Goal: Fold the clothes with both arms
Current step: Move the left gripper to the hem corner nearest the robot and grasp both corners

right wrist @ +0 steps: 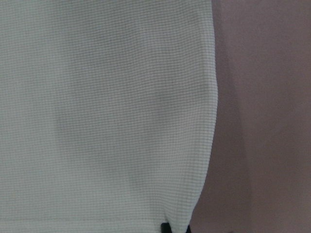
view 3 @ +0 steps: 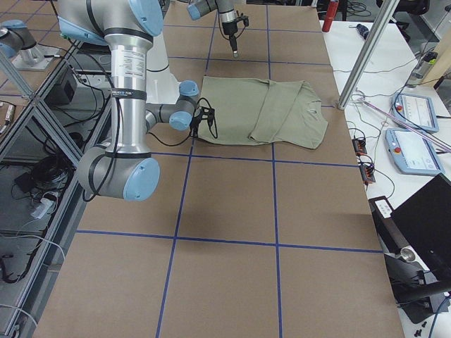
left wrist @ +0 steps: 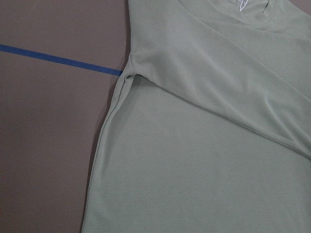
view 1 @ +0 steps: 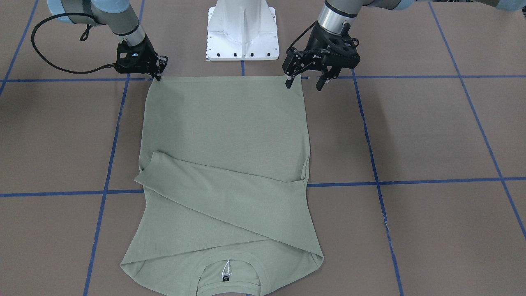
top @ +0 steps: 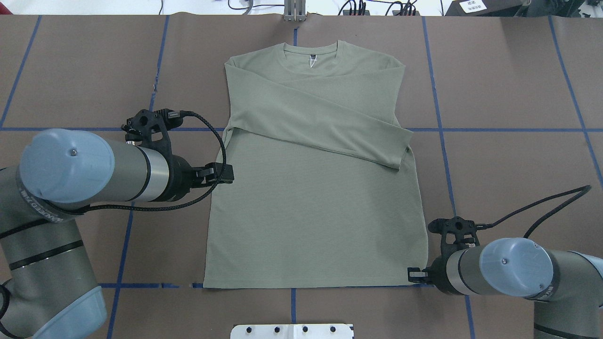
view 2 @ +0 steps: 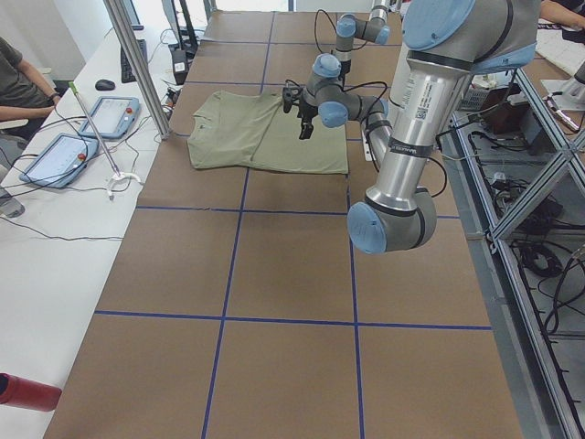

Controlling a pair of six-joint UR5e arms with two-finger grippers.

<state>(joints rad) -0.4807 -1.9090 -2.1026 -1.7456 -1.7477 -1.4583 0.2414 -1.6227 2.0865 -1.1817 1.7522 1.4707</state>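
Note:
The sage-green long-sleeved shirt (view 1: 226, 135) lies flat on the brown table, with its collar and white neck tag (top: 312, 63) at the far side. Both sleeves are folded across the chest. It also shows in the overhead view (top: 311, 212). My right gripper (view 1: 158, 75) is down at the hem corner on my right side and is shut on it. A dark fingertip (right wrist: 165, 227) shows at the cloth edge in the right wrist view. My left gripper (view 1: 305, 83) is open and hovers above the other hem corner. No fingers show in the left wrist view, only the shirt (left wrist: 204, 145).
The white pedestal base (view 1: 241, 31) stands just behind the hem. Blue tape lines (top: 438, 117) grid the table. A side table with tablets (view 2: 110, 114) and a metal pole (view 2: 137, 64) stands beyond the collar end. A red cylinder (view 2: 27, 391) lies at that table's near end.

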